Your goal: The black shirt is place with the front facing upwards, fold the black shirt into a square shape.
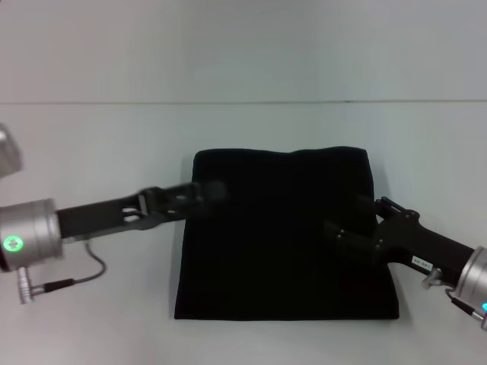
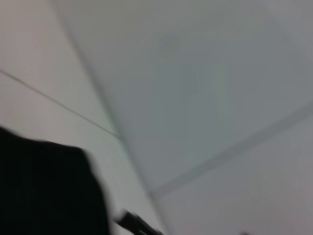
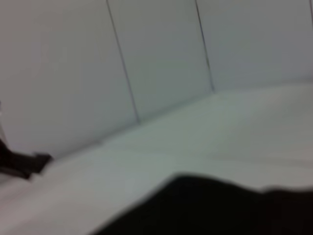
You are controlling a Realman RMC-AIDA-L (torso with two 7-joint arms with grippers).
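The black shirt (image 1: 283, 236) lies folded into a near-square block in the middle of the white table; no lettering or label shows. My left gripper (image 1: 207, 192) reaches in from the left and sits over the shirt's upper left edge. My right gripper (image 1: 341, 234) reaches in from the right and sits over the shirt's right half. A corner of the shirt shows in the left wrist view (image 2: 44, 191) and an edge of it in the right wrist view (image 3: 215, 208).
The white table (image 1: 91, 137) extends on all sides of the shirt. A seam line (image 1: 243, 102) runs across the table. A cable (image 1: 84, 275) hangs under my left arm. A grey object (image 1: 7, 152) sits at the far left edge.
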